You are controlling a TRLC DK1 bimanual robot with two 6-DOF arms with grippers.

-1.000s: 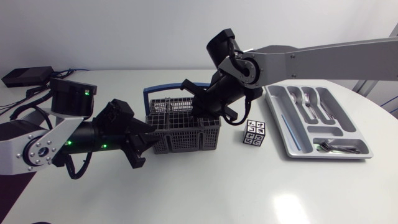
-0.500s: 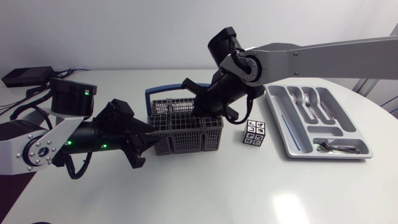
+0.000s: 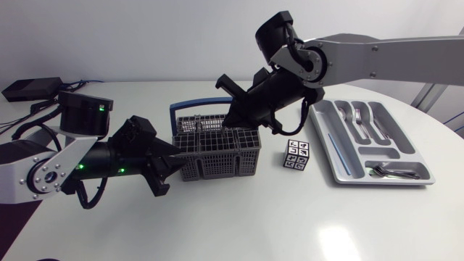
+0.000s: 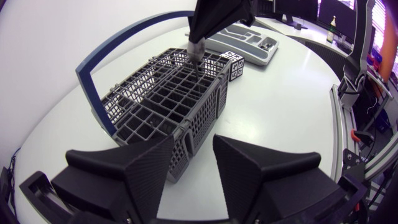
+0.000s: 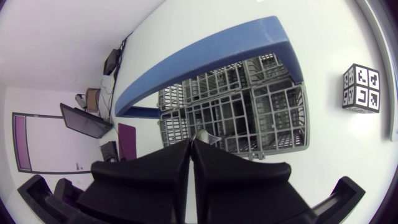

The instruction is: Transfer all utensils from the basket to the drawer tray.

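1. One utensil (image 5: 203,134) is pinched in the shut right tool (image 5: 191,142). Its slim silver end pokes just past the tips, with its long axis at an angle to them, pointing down into the basket (image 3: 217,165) directly beneath.
2. Whether the utensil's lower end is clear of the grid I cannot tell.
3. Beside that tool, well apart and past the marker cube (image 3: 296,154), lies the tray (image 3: 320,133). The right arm is nearer, so the carry looks like its job.
4. Left tool (image 3: 168,165) sits at the basket's end wall. Whether it clamps that wall I cannot tell.
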